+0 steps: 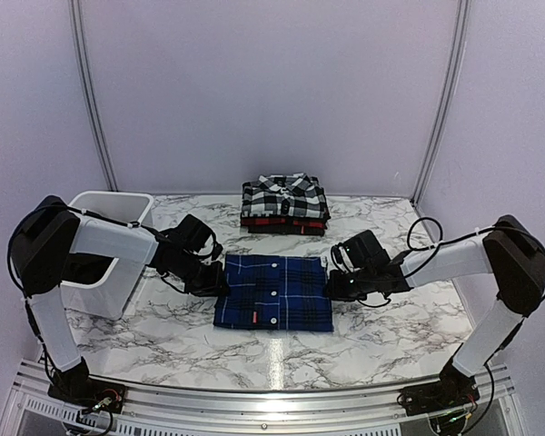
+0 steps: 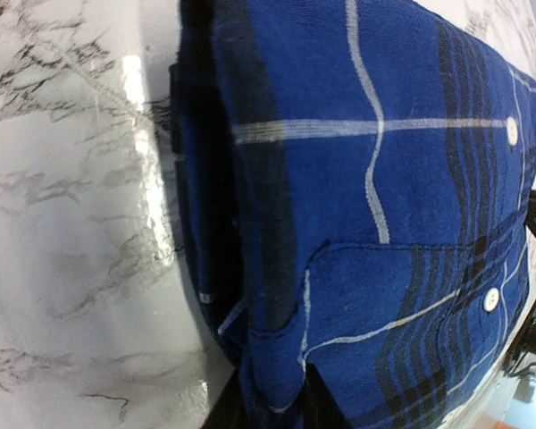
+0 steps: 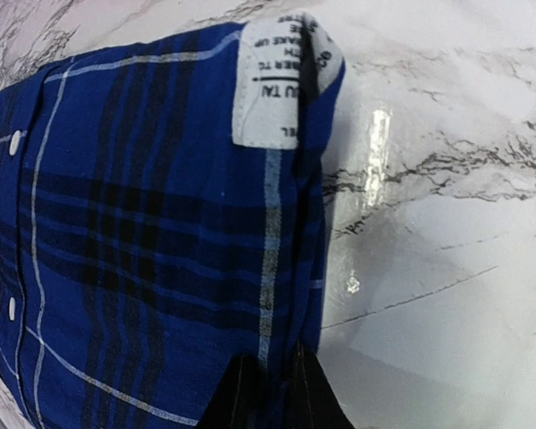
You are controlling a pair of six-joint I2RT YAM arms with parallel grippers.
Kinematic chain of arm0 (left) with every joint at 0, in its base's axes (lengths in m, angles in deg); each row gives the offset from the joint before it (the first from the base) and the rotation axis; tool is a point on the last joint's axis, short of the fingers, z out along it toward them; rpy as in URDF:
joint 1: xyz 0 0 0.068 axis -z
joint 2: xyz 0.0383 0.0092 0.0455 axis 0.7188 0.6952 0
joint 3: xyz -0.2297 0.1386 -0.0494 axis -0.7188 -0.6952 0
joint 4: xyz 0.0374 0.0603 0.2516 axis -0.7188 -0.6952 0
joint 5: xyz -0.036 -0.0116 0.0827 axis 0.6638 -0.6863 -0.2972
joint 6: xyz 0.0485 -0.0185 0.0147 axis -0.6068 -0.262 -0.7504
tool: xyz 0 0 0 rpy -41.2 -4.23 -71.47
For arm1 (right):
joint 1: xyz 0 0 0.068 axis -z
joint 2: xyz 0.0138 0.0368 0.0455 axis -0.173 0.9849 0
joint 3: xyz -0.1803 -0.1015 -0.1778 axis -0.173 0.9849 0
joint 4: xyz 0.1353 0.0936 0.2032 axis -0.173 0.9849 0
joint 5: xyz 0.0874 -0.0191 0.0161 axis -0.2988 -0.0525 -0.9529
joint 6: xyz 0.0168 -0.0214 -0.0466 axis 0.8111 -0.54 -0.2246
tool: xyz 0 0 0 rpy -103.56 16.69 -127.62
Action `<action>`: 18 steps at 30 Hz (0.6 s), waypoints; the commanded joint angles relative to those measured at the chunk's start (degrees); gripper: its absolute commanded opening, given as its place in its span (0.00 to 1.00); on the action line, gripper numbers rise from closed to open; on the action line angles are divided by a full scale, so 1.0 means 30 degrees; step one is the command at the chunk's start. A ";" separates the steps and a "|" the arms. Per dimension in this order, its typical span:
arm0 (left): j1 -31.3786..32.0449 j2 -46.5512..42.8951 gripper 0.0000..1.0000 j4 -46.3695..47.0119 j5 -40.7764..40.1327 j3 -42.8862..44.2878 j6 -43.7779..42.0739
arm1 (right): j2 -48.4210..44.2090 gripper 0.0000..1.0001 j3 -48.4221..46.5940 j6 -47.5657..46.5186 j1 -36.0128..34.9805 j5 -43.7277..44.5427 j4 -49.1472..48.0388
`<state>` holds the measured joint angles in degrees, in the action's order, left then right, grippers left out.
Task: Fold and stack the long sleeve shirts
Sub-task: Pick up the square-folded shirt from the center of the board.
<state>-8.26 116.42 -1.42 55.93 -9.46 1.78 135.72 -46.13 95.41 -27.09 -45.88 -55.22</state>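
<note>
Left jaws: right up against the left wrist lens, two dark tips pinched on the left edge of the blue plaid shirt (image 2: 357, 179), with cloth between them
Right jaws: same deal on the opposite edge, clamped on the cloth just below the care label (image 3: 277, 80)
Blue shirt spot: folded into a tidy rectangle, flat on the marble desk (image 1: 391, 336), mid-front between the two arms
Stack: black-and-white check shirt (image 1: 284, 193) sits on the red-and-black shirt (image 1: 284, 223) at the back, near the blue one but not touching it
Done: two stacked, and the third looks folded
Left: my guess is just getting the blue one onto the pile
Overhead only: the stack, plus the white tub (image 1: 109, 245) off to the left
Wrist cams only: the pinches themselves, the layered fold edge and the chest pocket (image 2: 375, 295)
</note>
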 commanded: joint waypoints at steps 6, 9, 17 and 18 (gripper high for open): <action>-0.0318 0.0121 0.51 -0.0313 -0.0678 -0.0819 -0.0044 | 0.0356 0.08 0.0691 0.0030 0.0107 0.0426 -0.0198; -0.0318 0.0526 0.56 0.0529 -0.0329 -0.1139 0.0333 | 0.0497 0.08 0.0811 0.0025 0.0096 0.0422 -0.0266; 0.0942 0.1540 0.28 0.1869 -0.0243 -0.1191 0.2436 | 0.0672 0.07 0.1264 0.0104 0.0051 0.0124 -0.0629; 0.1169 0.1590 0.17 0.1883 -0.0428 -0.1083 0.2718 | 0.0723 0.07 0.1289 0.0148 0.0001 0.0081 -0.0629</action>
<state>-7.72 117.42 5.96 56.08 -11.69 5.98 136.20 -43.42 95.49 -27.07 -45.75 -58.22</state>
